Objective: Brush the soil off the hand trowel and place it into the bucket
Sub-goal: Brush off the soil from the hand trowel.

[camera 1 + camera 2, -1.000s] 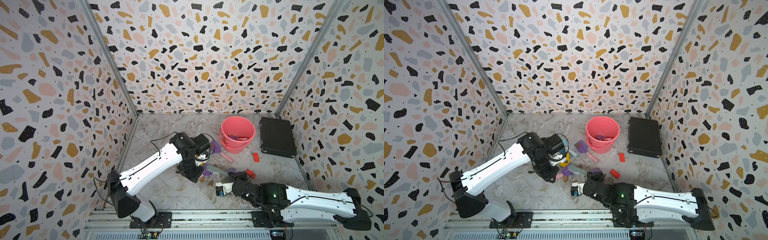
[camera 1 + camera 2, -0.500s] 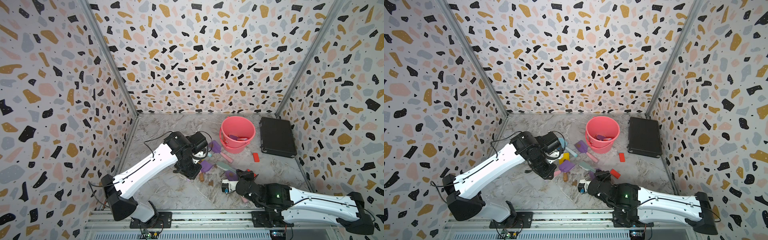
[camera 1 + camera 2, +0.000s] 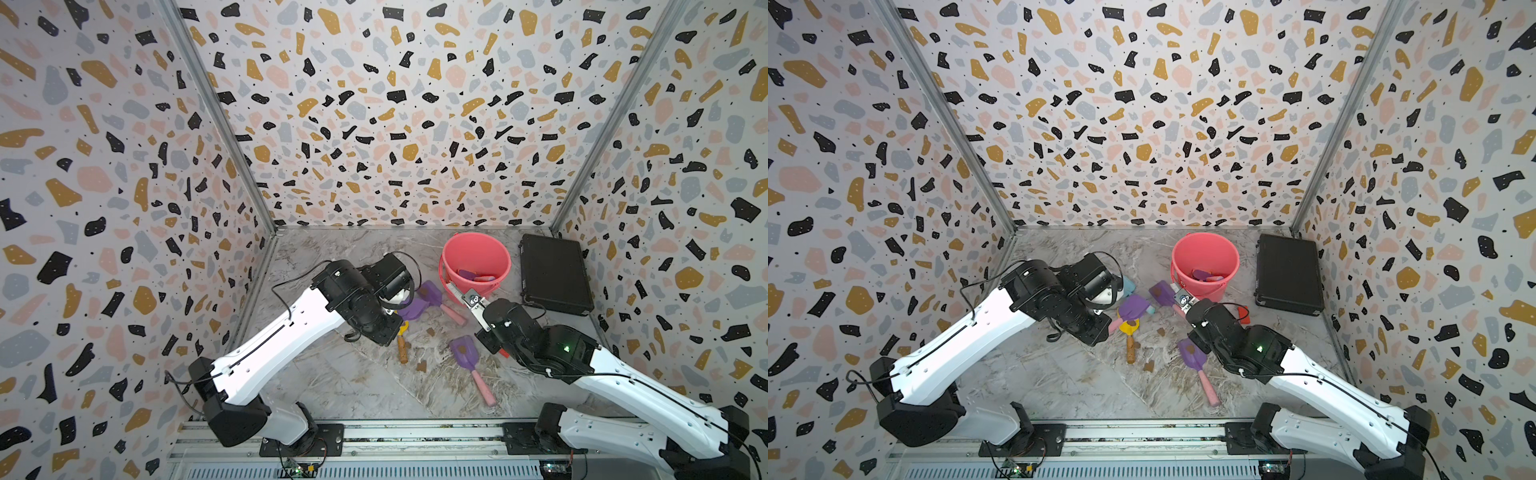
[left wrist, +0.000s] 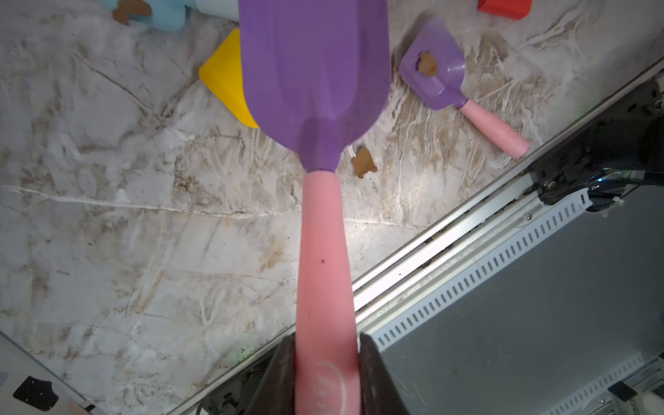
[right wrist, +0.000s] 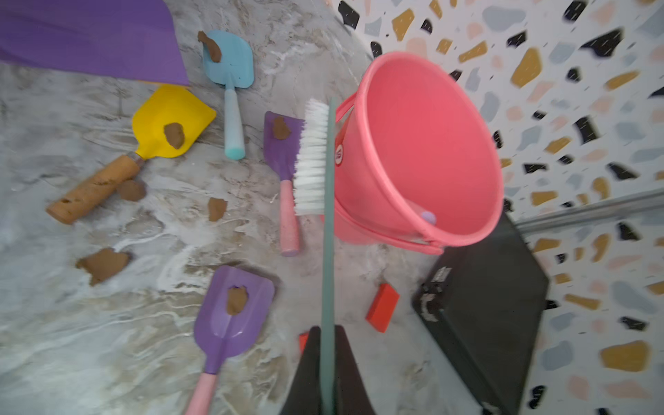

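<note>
We find the bench walled on its left, back and right edges, with the arm rail along the front edge. The widest bare stretch lies toward the front left corner. A narrower strip runs along the back edge behind the bucket. The bucket stands upright near the back edge, right of centre, with the black case just beside it in the back right corner. The middle is crowded: a yellow trowel, a blue trowel, a purple trowel nearer the front edge, and loose soil blobs.

The left gripper is clamped on the pink handle of the held trowel, which hangs clear of the bench above the yellow trowel's blade. Its long axis runs diagonally: handle toward the front left corner, purple blade toward the back right, in the bucket's direction.

The right gripper pinches the brush by its thin handle. The brush points at the bucket, head just beside the outer wall, bristles facing the trowels. We cannot tell whether head and wall touch.
</note>
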Motion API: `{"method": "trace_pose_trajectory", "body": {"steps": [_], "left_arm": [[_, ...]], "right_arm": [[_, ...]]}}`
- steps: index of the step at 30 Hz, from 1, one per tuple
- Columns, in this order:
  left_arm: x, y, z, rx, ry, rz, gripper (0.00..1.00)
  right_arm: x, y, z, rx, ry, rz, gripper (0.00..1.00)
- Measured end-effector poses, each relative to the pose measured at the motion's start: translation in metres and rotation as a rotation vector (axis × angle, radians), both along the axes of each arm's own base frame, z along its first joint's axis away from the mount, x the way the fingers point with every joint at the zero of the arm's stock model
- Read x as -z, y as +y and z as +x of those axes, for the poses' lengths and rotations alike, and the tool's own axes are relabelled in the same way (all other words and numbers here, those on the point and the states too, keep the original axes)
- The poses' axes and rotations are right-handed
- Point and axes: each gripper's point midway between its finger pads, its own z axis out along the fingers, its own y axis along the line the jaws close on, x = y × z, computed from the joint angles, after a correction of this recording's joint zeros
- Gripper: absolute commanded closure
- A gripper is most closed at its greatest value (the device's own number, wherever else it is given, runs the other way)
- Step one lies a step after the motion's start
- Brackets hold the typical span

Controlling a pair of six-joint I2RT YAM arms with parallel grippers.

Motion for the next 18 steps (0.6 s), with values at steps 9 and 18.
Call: {"method": "trace_pose_trajectory", "body": {"steps": [9, 18], "left_arm": [[-0.014, 0.006, 0.005, -0.02, -0.075, -0.029, 1.0], [-0.022, -0.001, 0.009, -0.02, -0.099, -0.066, 1.0]], "right_arm": [[0.019, 0.023, -0.029, 0.122, 0.35, 0.555, 1.0], [0.032, 0.085, -0.035, 0.113, 0.675, 0.949, 1.0]]}}
